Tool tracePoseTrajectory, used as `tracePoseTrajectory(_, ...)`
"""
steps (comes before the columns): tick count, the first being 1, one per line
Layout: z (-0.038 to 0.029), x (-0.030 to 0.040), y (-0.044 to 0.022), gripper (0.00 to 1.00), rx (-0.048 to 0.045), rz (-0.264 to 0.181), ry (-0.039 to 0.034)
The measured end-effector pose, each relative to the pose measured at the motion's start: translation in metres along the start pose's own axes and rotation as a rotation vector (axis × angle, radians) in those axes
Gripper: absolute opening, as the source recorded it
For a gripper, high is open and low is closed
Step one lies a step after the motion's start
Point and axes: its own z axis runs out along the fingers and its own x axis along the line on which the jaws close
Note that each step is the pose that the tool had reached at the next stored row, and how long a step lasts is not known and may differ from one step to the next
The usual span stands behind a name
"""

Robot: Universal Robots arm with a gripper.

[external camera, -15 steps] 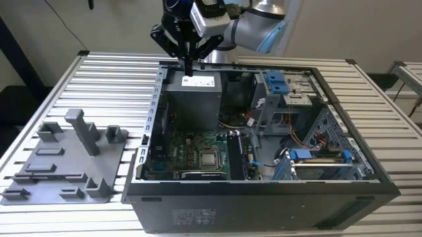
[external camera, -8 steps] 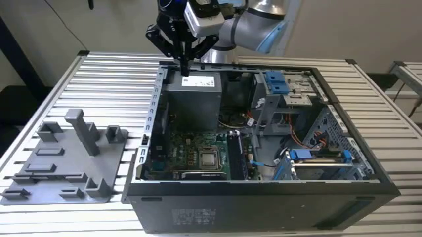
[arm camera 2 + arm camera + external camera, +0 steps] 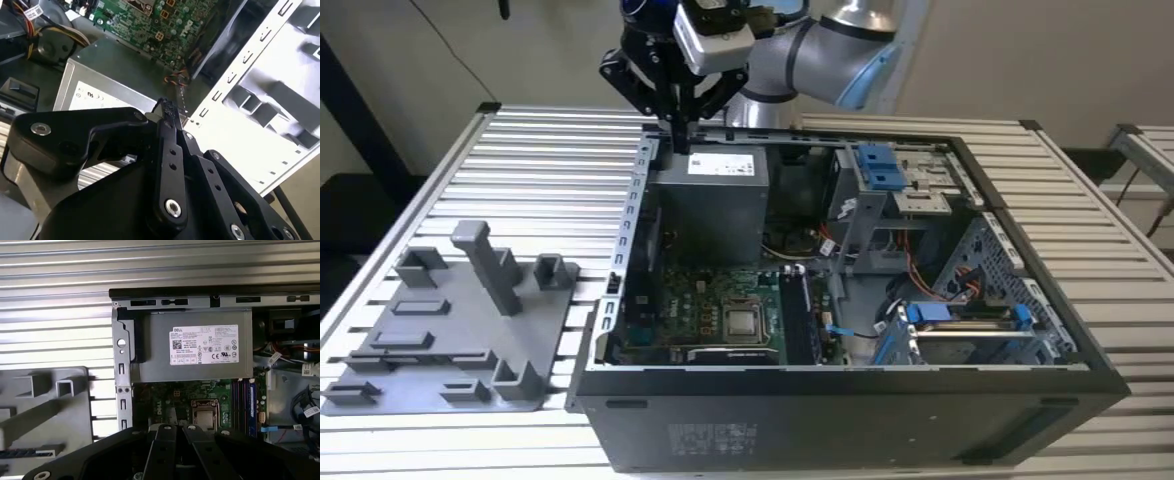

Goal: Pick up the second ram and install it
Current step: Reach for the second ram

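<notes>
Gripper (image 3: 678, 143) pinched closed at case (image 3: 638, 195) rim, power supply (image 3: 714, 200) just beside

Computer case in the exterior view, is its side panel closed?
No, the computer case lies open, with its motherboard and power supply exposed.

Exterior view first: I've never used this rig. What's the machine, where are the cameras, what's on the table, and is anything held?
The exterior view shows a grey robot arm reaching over a slatted table. Its black gripper hangs above an open computer case, beside the power supply. Both wrist views come from cameras riding on the arm, looking past the gripper. A grey plastic fixture lies on the table beside the case. The jaws look closed, with nothing seen between them.
</notes>
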Motion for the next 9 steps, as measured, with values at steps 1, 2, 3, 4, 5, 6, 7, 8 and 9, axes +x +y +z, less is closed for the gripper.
tracePoseTrajectory(1, 0.0000, 0.0004, 0.0000, 0.11, 0.0001, 0.000, 0.0000)
tracePoseTrajectory(2, -0.0001, 0.0008, 0.0000, 0.11, 0.0001, 0.000, 0.0000)
tracePoseTrajectory(3, -0.0001, 0.0013, -0.0001, 0.11, 0.0001, 0.000, 0.0000)
tracePoseTrajectory(4, 0.0000, 0.0018, -0.0001, 0.11, 0.0000, 0.000, -0.0001)
tracePoseTrajectory(5, -0.0001, 0.0027, -0.0002, 0.11, 0.0001, 0.000, 0.0000)
tracePoseTrajectory(6, -0.0001, 0.0031, -0.0002, 0.11, 0.0000, 0.000, 0.0000)
tracePoseTrajectory(7, -0.0001, 0.0034, -0.0001, 0.11, 0.0001, 0.000, 0.0000)
tracePoseTrajectory(8, -0.0002, 0.0040, -0.0002, 0.11, 0.0001, 0.000, 0.0002)
tracePoseTrajectory(9, -0.0003, 0.0059, -0.0004, 0.11, 0.0002, 0.000, 0.0002)
